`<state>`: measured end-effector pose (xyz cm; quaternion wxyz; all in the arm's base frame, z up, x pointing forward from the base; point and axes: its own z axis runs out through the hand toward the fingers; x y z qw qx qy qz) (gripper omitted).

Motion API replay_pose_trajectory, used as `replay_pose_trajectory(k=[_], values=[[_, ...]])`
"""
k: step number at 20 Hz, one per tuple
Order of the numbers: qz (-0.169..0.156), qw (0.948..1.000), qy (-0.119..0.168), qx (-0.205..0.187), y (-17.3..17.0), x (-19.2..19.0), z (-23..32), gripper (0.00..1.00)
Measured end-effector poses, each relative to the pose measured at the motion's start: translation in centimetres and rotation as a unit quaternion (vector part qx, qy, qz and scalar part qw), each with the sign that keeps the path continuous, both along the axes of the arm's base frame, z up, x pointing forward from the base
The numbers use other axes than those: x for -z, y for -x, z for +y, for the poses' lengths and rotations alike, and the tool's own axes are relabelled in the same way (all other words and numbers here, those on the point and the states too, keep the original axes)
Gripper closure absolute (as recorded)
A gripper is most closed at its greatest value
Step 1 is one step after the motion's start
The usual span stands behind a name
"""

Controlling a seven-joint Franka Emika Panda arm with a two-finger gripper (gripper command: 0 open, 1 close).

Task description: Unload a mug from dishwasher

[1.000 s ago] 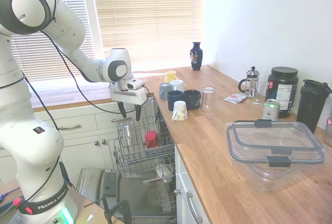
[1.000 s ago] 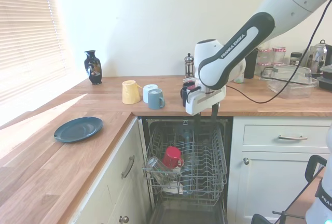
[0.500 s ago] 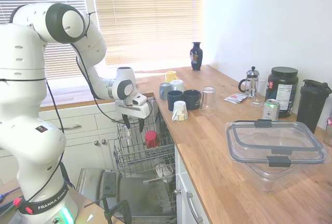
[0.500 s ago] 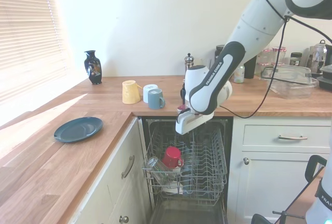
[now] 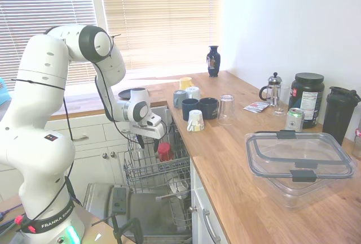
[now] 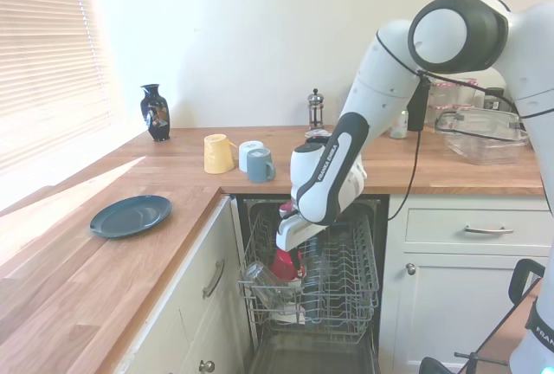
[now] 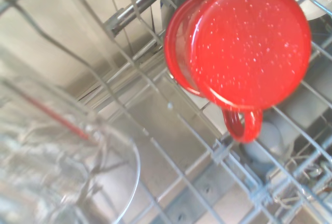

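Claw point(image 5: 148, 140) is hanging low over the dishwasher's point(image 5: 148, 213) pulled-out wire rack point(image 5: 155, 168), pointing down. Its fingers are apart; the dark tips show against the rack in the first exterior view, and the second hides them behind the wrist.

Going left to right in the first exterior view:
- Clear glass point(image 5: 137, 149) is sitting in the rack just left of and below the claw; it is showing as a blurred rim in the wrist view point(image 7: 62, 182).
- Red mug point(image 5: 164, 151) is sitting upside down in the rack, just right of and below the claw, not touching it as far as I can see. In the wrist view point(image 7: 244, 42) its speckled base is facing the camera, handle sticking out to one side.
- Something white point(image 5: 179, 185) is lying lower in the rack, below and right of the claw.
- Up on the wooden surface point(image 5: 242, 159), right of and above the claw: a cluster of mugs, with a yellow one point(image 5: 185, 82), two pale grey-blue ones point(image 5: 186, 95), two dark navy ones point(image 5: 198, 108), and a white cup point(image 5: 195, 121) upside down near the edge.
- Upturned drinking glass point(image 5: 227, 109) is standing just past the navy mugs.
- Dark vase point(image 5: 213, 61) is standing far back by the window.
- Well right of the claw: French press point(image 5: 273, 89), can point(image 5: 294, 119), big black tub point(image 5: 307, 99), black shaker point(image 5: 339, 113), clear lidded container point(image 5: 299, 162) nearest the camera.

In the second exterior view the dark blue plate point(image 6: 131, 216) is sitting on the side run of the surface, well away from the claw.
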<state>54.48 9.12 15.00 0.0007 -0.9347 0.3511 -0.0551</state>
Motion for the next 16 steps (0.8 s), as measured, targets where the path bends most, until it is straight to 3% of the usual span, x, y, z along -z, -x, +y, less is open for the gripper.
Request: replay_pose_trajectory(k=[16], values=[[-0.025, 0.9993, -0.010, -0.026, -3.7, 6.5, -2.1, 0.00]])
